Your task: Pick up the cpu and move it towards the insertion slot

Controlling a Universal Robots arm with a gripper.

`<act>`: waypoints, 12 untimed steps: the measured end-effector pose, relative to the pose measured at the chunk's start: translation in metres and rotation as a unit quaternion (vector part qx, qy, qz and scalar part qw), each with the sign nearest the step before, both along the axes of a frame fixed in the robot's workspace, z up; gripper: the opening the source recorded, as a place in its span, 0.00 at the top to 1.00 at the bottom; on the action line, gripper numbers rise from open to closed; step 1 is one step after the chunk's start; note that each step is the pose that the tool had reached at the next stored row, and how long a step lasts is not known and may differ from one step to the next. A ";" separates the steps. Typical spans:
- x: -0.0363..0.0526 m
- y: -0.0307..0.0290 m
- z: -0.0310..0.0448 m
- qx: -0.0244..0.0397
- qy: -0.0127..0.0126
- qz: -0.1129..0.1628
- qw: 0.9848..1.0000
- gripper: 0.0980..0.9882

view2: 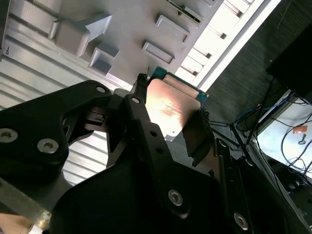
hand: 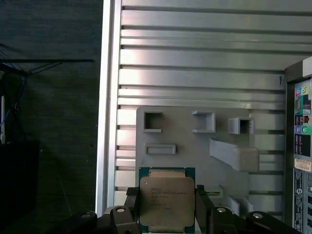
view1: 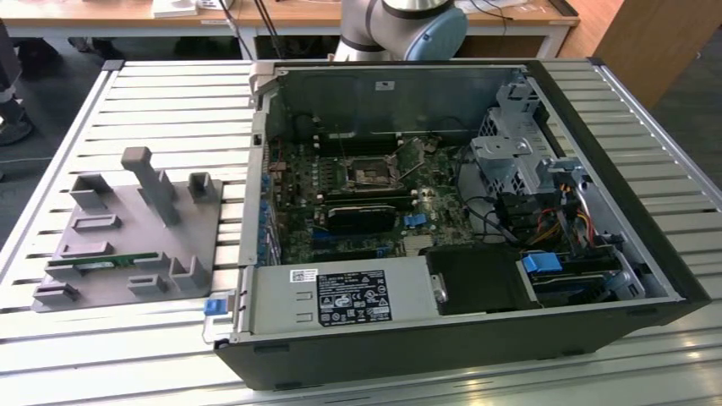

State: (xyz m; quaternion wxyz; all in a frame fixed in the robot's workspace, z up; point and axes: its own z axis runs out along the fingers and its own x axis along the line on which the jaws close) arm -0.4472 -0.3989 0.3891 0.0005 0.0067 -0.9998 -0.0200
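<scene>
The insertion slot (view1: 370, 172) sits on the motherboard (view1: 296, 182) inside the open computer case (view1: 451, 347).

**Arm** (view1: 395, 21): a grey joint housing with a blue end cap, seen in the exterior view just beyond the far wall of the computer case (view1: 384, 97).

**Tool** (hand: 167, 201): a black two-finger type, with its linkage bars and bolt heads visible in both wrist views. The fingers (view2: 142, 111) press against opposite edges of the cpu (view2: 170, 109). The chip is held flat between the tips, its metal lid facing the wrist cameras. The tool hangs above the slatted surface (hand: 195, 48), to one side of the computer case.
</scene>
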 end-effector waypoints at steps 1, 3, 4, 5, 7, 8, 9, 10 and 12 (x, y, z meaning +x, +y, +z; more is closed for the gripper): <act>0.0000 0.0001 0.0013 0.000 0.000 0.000 1.000 0.50; 0.0000 0.0003 0.0038 0.000 0.000 0.000 1.000 0.50; 0.0000 0.0003 0.0050 0.000 0.000 0.000 1.000 0.50; 0.0000 0.0004 0.0062 0.000 0.000 0.000 1.000 0.50; 0.0000 0.0005 0.0086 0.000 0.000 0.000 1.000 0.50; 0.0000 0.0006 0.0099 0.000 0.000 0.000 1.000 0.50; 0.0000 0.0007 0.0112 0.000 0.000 0.000 1.000 0.50; 0.0000 0.0008 0.0125 0.000 0.000 0.000 1.000 0.50; 0.0000 0.0009 0.0153 0.000 0.000 0.000 1.000 0.50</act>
